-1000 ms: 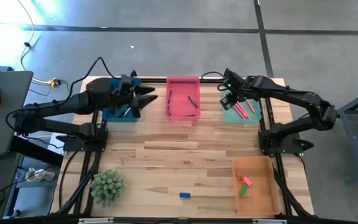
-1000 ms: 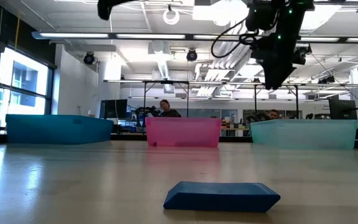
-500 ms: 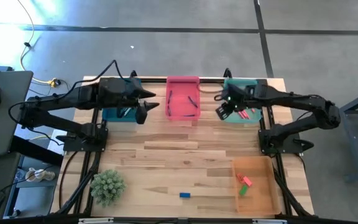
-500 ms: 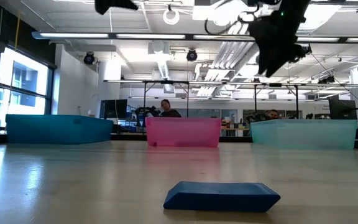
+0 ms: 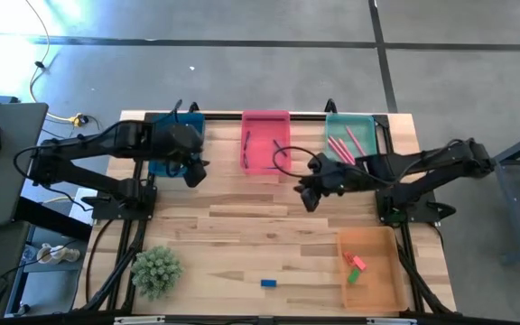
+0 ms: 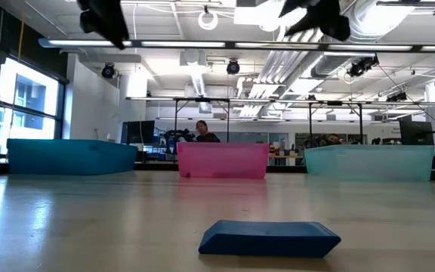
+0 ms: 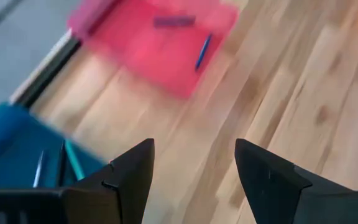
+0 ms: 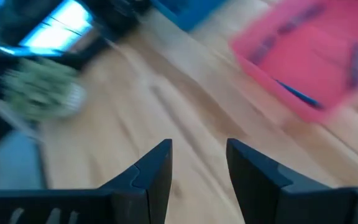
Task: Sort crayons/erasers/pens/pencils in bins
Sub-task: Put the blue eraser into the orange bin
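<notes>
A blue eraser (image 5: 268,283) lies flat on the table near the front edge; it also shows close in the low view (image 6: 269,239). A pink eraser (image 5: 357,263) and a green eraser (image 5: 352,276) lie in the orange bin (image 5: 382,289). Dark pens (image 5: 279,146) lie in the pink bin (image 5: 265,117). Salmon-pink sticks (image 5: 341,147) lie in the teal bin (image 5: 361,122). The blue bin (image 5: 188,122) is mostly hidden under my left arm. My left gripper (image 5: 195,173) is open and empty in front of the blue bin. My right gripper (image 5: 307,194) is open and empty over bare table in front of the pink bin.
A green spiky plant (image 5: 156,271) stands at the front left. The three far bins stand in a row along the table's far edge. Bare wood lies between the far bins and the blue eraser. People show in the room behind the bins in the low view.
My right gripper has left the space over the teal bin and gone toward the table's left and near edges, ending over bare table in front of the pink bin. My left gripper has swung from beside the pink bin toward the near edge, in front of the blue bin.
</notes>
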Action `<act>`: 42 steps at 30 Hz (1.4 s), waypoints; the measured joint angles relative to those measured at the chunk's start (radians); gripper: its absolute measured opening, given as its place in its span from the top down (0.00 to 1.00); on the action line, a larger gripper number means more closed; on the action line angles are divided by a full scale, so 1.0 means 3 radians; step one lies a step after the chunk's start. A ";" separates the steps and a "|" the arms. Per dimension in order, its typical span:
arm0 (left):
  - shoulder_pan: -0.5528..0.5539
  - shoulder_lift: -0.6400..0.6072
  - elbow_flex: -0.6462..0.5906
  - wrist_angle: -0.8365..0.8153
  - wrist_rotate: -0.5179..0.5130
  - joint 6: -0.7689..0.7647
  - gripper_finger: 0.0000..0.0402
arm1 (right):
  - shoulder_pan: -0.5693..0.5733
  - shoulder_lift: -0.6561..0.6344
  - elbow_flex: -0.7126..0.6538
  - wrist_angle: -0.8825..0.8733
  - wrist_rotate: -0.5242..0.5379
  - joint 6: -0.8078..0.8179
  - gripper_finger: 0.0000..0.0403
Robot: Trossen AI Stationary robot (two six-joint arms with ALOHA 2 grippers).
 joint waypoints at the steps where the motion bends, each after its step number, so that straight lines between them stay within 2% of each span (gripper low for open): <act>1: 0.0000 0.0004 -0.0018 -0.0097 0.0001 -0.0039 0.47 | 0.0060 0.0000 0.0000 0.0138 0.0027 -0.0002 0.64; 6: -0.0020 0.0002 -0.0071 -0.0325 -0.0001 -0.0054 0.47 | 0.0281 0.0028 0.0013 0.0918 0.0043 -0.0090 0.64; 10: -0.0047 0.0001 -0.0071 -0.0317 -0.0017 0.0082 0.47 | 0.0482 0.0271 0.0341 0.1019 0.0208 -0.0330 0.64; 13: -0.0047 -0.0001 -0.0071 -0.0317 -0.0019 0.0172 0.47 | 0.0571 0.0574 0.0776 0.0634 0.0299 -0.0478 0.64; 16: -0.0047 -0.0001 -0.0071 -0.0318 -0.0020 0.0258 0.47 | 0.0580 0.0886 0.1230 -0.0078 0.0360 -0.0526 0.64; 21: -0.0047 -0.0001 -0.0071 -0.0325 -0.0020 0.0341 0.47 | 0.0643 0.1394 0.1817 -0.1056 0.0286 -0.0491 0.64; 25: -0.0047 -0.0001 -0.0071 -0.0325 -0.0020 0.0373 0.47 | 0.0786 0.1775 0.2164 -0.1506 0.0213 -0.0689 0.64; 31: -0.0047 -0.0001 -0.0071 -0.0325 -0.0020 0.0374 0.47 | 0.0971 0.2216 0.2482 -0.1624 0.0181 -0.0997 0.64; 36: -0.0047 -0.0001 -0.0071 -0.0325 -0.0020 0.0374 0.47 | 0.1083 0.2468 0.2525 -0.1628 -0.0102 -0.1132 0.64; 42: -0.0047 -0.0001 -0.0071 -0.0324 -0.0020 0.0374 0.47 | 0.1128 0.2661 0.2525 -0.1514 -0.0456 -0.0950 0.64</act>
